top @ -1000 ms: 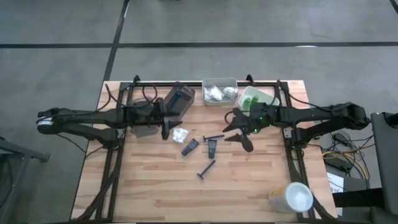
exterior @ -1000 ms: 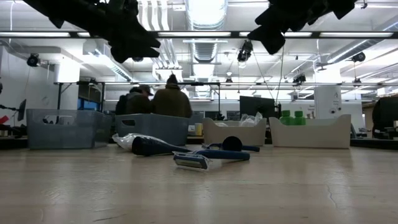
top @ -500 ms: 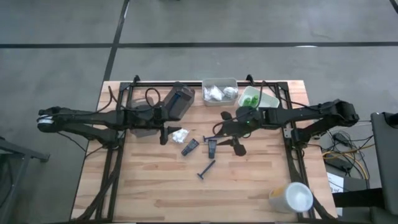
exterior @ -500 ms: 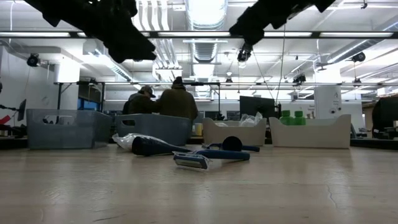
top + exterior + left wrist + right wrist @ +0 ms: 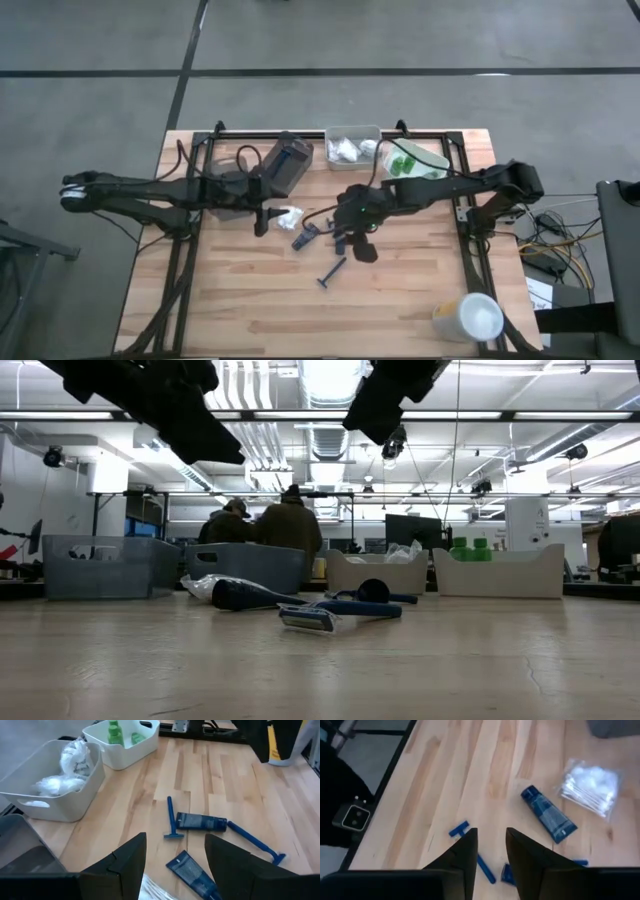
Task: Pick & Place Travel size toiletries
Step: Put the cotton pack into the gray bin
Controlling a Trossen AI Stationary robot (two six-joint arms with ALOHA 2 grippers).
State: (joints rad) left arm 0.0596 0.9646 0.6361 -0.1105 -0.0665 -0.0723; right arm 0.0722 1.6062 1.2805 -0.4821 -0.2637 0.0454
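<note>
Likely to snag two items at once: right end effector [image 5: 489, 851], narrowly parted and empty, above dark navy flat tubes [image 5: 549, 820] and blue razors [image 5: 470, 851] crowded mid-tabletop [image 5: 250, 300]; left end effector [image 5: 172, 855] half open.

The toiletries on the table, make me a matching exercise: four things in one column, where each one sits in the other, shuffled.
Things:
1. green bottles
2. white packets
3. cotton swab packet
4. white cup

Places:
A. loose on the wood
B. grey tray
C. table's near right corner
D. white tray

Pairs: 1-D, 2-B, 3-A, 4-C
</note>
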